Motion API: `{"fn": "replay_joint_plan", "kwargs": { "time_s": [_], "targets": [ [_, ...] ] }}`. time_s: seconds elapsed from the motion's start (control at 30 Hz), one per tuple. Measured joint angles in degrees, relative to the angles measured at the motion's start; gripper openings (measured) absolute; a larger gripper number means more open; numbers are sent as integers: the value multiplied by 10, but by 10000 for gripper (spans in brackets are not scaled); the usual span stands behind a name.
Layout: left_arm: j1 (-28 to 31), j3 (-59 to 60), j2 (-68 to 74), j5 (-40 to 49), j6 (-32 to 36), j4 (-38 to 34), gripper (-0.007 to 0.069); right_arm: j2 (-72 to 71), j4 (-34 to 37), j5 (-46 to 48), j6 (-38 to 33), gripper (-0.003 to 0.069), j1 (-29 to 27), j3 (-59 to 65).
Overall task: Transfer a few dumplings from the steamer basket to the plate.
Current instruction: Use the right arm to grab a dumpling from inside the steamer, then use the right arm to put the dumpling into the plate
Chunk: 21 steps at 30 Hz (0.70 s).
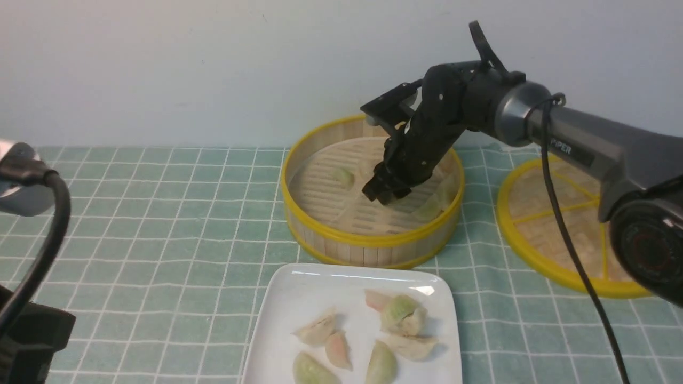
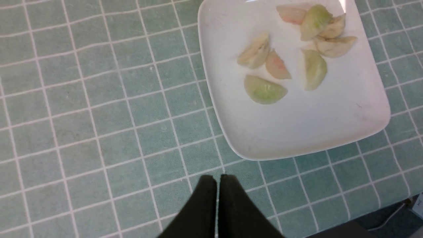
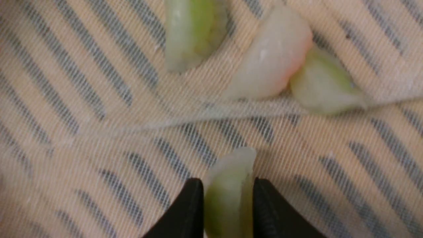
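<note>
**Green dumpling [image 3: 228, 198] in grip: hazards at lift-out**

**State.** The right gripper [image 3: 228, 185] is closed to a narrow gap on one pale green dumpling. Its two black fingers press the flanks, and one end of the piece projects past the tips. In the front view it sits low inside the steamer basket [image 1: 368, 240], centre right of the frame. Whether the dumpling touches the floor cannot be told. Three other dumplings [image 3: 271, 56] lie on the liner sheet [image 3: 99, 132] in the upper part of the right wrist view. The left gripper [image 2: 217, 180] has its fingers pressed together and holds nothing. It hangs over the counter [image 1: 160, 224], near the plate [image 2: 297, 132].

**Hazards.**
- Slip: the toy skin looks smooth and the hold covers only part of the piece. A quick lift or swing could let it pivot or drop.
- Snag: the liner shows a raised crease just beyond the tips. A dragged exit could catch it and shift the other dumplings.
- Rim strike: the yellow rim stands between the basket floor and the plate. A low path would clip it.
- Crowded landing: several dumplings already fill the upper part of the plate in the left wrist view. A release there may roll off the pile, so the bare lower part is judged safer.

**Surroundings.** The counter carries a green cloth with a white grid, lightly rippled. The woven lid [image 1: 560, 266] lies flat at the right edge. A plain pale wall [image 1: 213, 64] closes the background.
</note>
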Motion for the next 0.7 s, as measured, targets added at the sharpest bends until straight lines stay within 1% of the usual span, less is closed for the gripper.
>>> {"fn": "replay_joint_plan", "kwargs": {
  "time_s": [0.1, 0.13, 0.2, 0.33, 0.47, 0.53, 0.63, 0.7],
  "targets": [
    [0, 0, 0, 0, -1, 3, -6, -54, 5, 50, 7, 169, 0, 0],
    [0, 0, 0, 0, -1, 3, -6, -64, 6, 54, 7, 169, 0, 0],
    [0, 0, 0, 0, -1, 3, -6, -118, 23, 89, 7, 169, 0, 0],
    [0, 0, -1, 0, -1, 3, -6, -218, 53, 97, 11, 169, 0, 13],
    [0, 0, -1, 0, -1, 4, -6, -295, 107, 99, 9, 169, 1, 87],
    [0, 0, -1, 0, -1, 4, -6, -337, 141, 100, -10, 169, 7, 155],
    [0, 0, -1, 0, -1, 4, -6, -364, 176, 102, -40, 169, 30, 244],
    [0, 0, -1, 0, -1, 4, -6, -363, 188, 97, -51, 169, 49, 301]
  ]
}}
